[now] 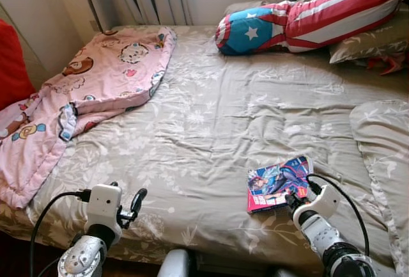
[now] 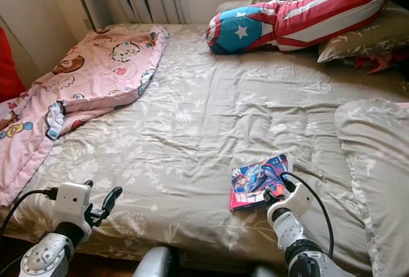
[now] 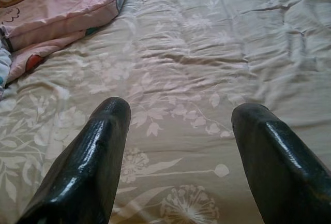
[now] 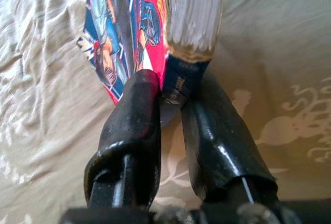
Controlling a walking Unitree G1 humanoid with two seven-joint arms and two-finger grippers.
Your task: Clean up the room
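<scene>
Our right gripper [image 1: 299, 198] is clamped on the near corner of a comic book [image 1: 278, 183], which lies tilted on the bed [image 1: 211, 130] toward its near right side. In the left eye view our left gripper [image 1: 131, 208] hovers over the near left edge of the bed, fingers spread and holding nothing. A pink blanket [image 1: 83, 91] is bunched along the bed's left side and spills over the edge. At the head of the bed a star-and-stripes bolster [image 1: 307, 18] rests against a pillow [image 1: 370, 40], and another pillow [image 1: 383, 142] lies along the right side.

In the right eye view we see the same layout, the comic book [image 2: 261, 180] just beyond our right gripper [image 2: 273, 195].

In the left wrist view our two black fingers [image 3: 88, 162] stand wide apart above the flowered bedspread [image 3: 207, 79], with the pink blanket [image 3: 57, 12] beyond.

In the right wrist view our fingers [image 4: 132, 131] pinch the comic book [image 4: 155, 27] by its corner, one on the cover side, one under the page edge.
</scene>
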